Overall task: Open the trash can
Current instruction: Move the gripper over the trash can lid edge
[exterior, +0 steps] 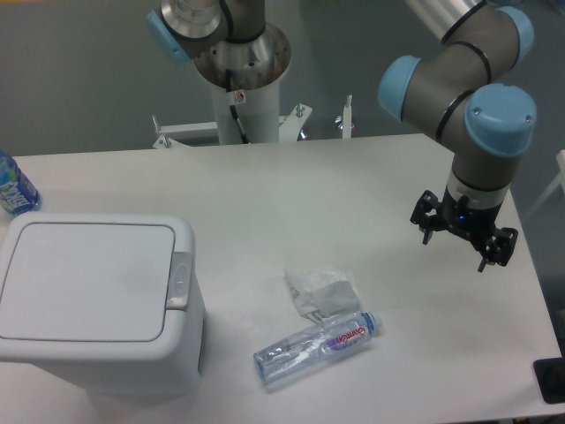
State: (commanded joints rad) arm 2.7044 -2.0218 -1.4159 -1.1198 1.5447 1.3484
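At the far left edge of the table, a blue-labelled bottle stands partly cut off by the frame. Just in front of it sits the bin, a boxy white can with rounded corners at the table's front left corner. Its flat lid lies closed and level, and a small grey latch sits on the rim at the lid's right side.

To the right of the bin, near the middle of the table, lies a crumpled wrapper, pale and creased. Just in front of it a clear plastic bottle lies on its side, slanting up to the right, with a red-lettered label and a blue cap at its right end. Wrapper and bottle are touching or nearly so; both are apart from the bin.

At the back, behind the table, the arm's white base column rises from a bolted bracket. The arm itself, grey with blue joint caps, reaches in from the upper right and points down over the table's right side. The hand hangs there above the surface, well apart from the bin, its dark fingers spread wide and holding nothing.
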